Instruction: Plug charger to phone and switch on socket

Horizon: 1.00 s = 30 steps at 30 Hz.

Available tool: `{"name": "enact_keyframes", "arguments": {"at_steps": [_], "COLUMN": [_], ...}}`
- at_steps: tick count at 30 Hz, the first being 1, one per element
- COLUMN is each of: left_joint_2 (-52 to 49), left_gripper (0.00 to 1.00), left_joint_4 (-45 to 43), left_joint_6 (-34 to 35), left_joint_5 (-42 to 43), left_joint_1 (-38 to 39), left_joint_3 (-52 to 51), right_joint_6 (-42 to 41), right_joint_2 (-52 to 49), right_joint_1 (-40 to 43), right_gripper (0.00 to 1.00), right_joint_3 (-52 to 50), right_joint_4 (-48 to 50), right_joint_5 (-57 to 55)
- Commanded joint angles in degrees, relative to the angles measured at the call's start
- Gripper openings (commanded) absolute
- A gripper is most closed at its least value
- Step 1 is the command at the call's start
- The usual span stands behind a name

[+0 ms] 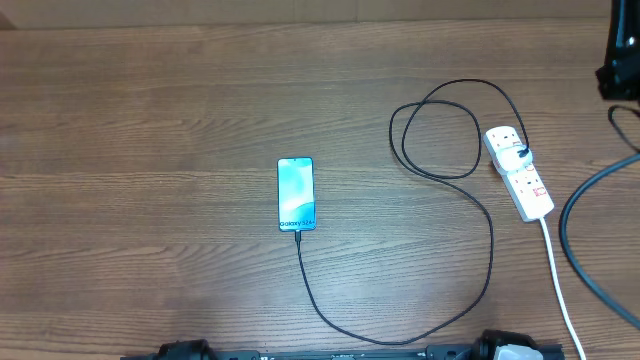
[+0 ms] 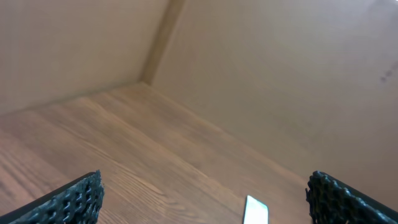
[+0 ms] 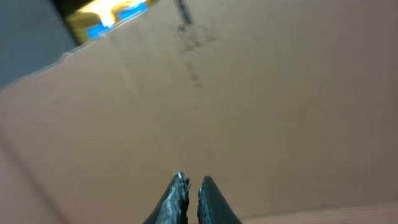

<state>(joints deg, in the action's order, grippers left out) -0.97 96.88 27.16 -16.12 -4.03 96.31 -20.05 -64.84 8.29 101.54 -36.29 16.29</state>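
Note:
The phone [image 1: 296,194] lies flat at the table's middle, screen up, and its corner shows in the left wrist view [image 2: 255,210]. The charger's thin black cable [image 1: 490,240] runs from its connector tip [image 1: 297,233], which meets the phone's near edge, round in a loop to its black plug [image 1: 522,153] seated in the white socket strip [image 1: 519,170] at the right. The strip's red switches are too small to read. My left gripper [image 2: 205,180] is open and empty, well above the table. My right gripper [image 3: 193,182] is shut on nothing and faces a brown wall.
The strip's white cord [image 1: 558,280] runs to the front edge. A thick black cable [image 1: 570,240] curves at the far right, below a black fixture [image 1: 620,60]. A brown board wall [image 1: 300,10] borders the back. The arm bases [image 1: 185,351] sit at the front edge.

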Motion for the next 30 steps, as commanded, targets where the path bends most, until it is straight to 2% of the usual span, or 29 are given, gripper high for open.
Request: {"name": "enact_keyframes", "arguments": {"at_steps": [1,5,9,14,18,21,25,30], "left_joint_2": [0.68,0.68,0.68,0.68,0.68,0.68,0.68,0.68], "left_gripper": [1.00,1.00,1.00,1.00,1.00,1.00,0.99,0.99], "left_joint_4": [-0.11,-0.11,-0.11,-0.39,-1.68,-3.37,-12.74,-31.95], "left_joint_6": [1.16,1.16,1.16,1.75,7.87,16.90,18.56,12.33], "left_joint_5": [-0.37,-0.39,-0.39,-0.07,-1.44,-1.38,-2.45,1.11], "left_joint_1": [-2.99,-3.56,-3.56,-3.56,-3.54,-3.56,-3.58,-3.56], "left_joint_3": [0.04,0.07,0.07,0.07,-2.32,-7.10,-17.03,-32.02], "right_joint_6": [4.66,5.53,4.44,0.33,0.35,0.33,0.35,0.31], "right_joint_2": [4.37,11.23,20.68,32.57,40.74,42.88,43.58,43.58], "right_joint_1": [-3.28,-5.35,-5.42,-5.07,-4.42,-4.57,-5.84,-6.69], "right_gripper": [0.08,0.07,0.07,0.10,0.12,0.13,0.15,0.16], "right_joint_3": [-2.78,-9.38,-19.63,-30.34,-33.64,-33.55,-33.55,-33.55], "right_joint_4": [-2.60,-4.17,-1.66,1.01,0.17,0.15,0.20,0.68], "right_joint_5": [-13.00,-13.22,-12.22,-10.03,-9.35,-9.03,-8.92,-8.68]}}
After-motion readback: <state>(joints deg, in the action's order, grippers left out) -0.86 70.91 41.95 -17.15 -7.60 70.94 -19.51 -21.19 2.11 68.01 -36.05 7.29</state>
